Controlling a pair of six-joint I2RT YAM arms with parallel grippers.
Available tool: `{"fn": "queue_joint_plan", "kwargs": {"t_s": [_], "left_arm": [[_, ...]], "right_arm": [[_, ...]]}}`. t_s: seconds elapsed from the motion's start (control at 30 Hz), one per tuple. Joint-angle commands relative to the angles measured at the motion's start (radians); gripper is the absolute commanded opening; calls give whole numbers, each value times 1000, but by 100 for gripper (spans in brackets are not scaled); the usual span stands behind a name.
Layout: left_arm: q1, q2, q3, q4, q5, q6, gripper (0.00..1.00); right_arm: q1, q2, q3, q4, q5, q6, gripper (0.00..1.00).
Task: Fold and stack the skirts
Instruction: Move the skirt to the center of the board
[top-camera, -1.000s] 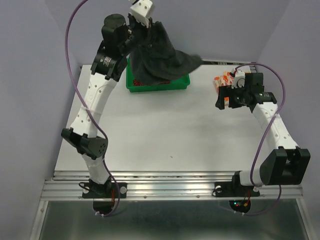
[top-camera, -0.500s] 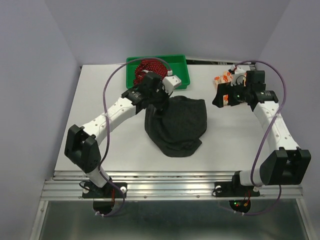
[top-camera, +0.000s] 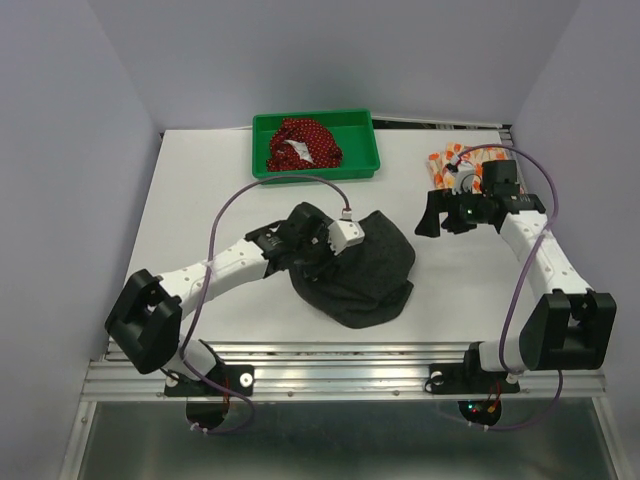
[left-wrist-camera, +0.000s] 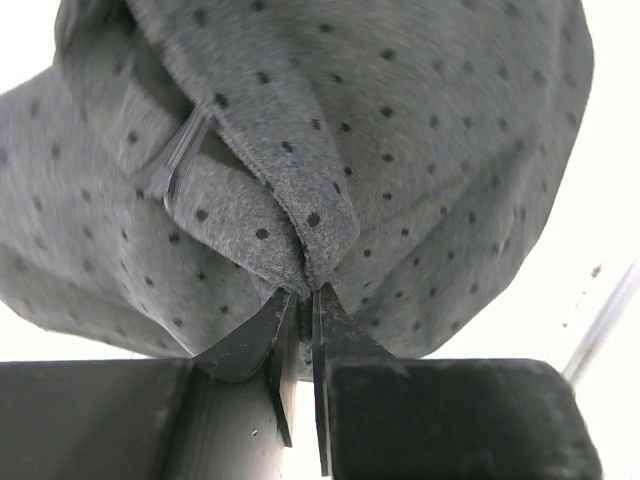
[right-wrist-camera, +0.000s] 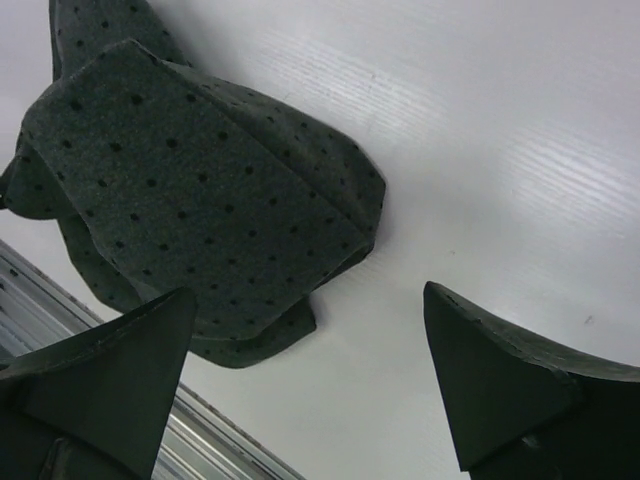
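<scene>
Left jaws nipped on crumpled charcoal-grey cloth skirt (top-camera: 365, 270) near surface's (top-camera: 200, 190) front edge; right jaws wide, empty. Risk: thin pinch slips, cloth bunches.

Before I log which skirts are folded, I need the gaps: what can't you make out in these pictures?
- Orange-and-white skirt: top view, largely hidden behind the right arm; fold unreadable.
- Grey skirt: left wrist view, edges cut off by the frame; top view, part covered by the left arm.
- Red dotted skirt in the green tray: top view, too small to read folds.
</scene>
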Motion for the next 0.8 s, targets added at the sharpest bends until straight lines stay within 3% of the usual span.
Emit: {"fn": "queue_joint_plan", "kwargs": {"t_s": [0.0, 0.2, 0.33, 0.5, 0.77], "left_arm": [[-20, -71, -21, 30, 79, 37, 17], [-15, -123, 34, -56, 119, 49, 41], [61, -163, 57, -104, 180, 0, 52], [239, -181, 7, -117, 220, -34, 53], [255, -160, -47, -128, 269, 18, 53]], "right_arm": [[-1, -13, -32, -4, -90, 4, 100], [-1, 28, 17, 34, -99, 33, 100], [-1, 102, 105, 31, -130, 71, 100], [-1, 182, 209, 53, -202, 134, 100], [129, 265, 296, 82, -212, 246, 100]]}}
